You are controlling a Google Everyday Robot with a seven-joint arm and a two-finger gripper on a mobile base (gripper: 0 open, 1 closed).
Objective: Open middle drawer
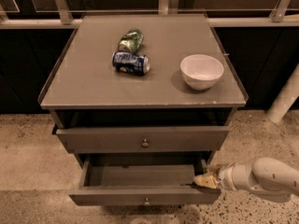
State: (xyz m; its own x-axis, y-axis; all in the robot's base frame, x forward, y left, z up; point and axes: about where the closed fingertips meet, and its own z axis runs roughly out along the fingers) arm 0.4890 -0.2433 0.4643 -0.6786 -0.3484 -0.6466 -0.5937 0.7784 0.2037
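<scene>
The grey cabinet has a taller-fronted top drawer [107, 140] with a round knob [145, 143]. Below it the middle drawer [135, 175], slim-fronted with a small round knob [147, 201], stands pulled out, and its inside looks empty. The lowest drawer is hidden under it. My gripper [203, 181] comes in from the right on a white arm [266, 177]. Its tan tip is at the right end of the open middle drawer, just behind the drawer front's right corner.
On the cabinet top [84, 85] lie a blue can [131, 62] on its side, a crushed green can [130, 40] behind it, and a white bowl [202, 71] to the right. A white post [284, 101] stands at the right. The floor is speckled stone.
</scene>
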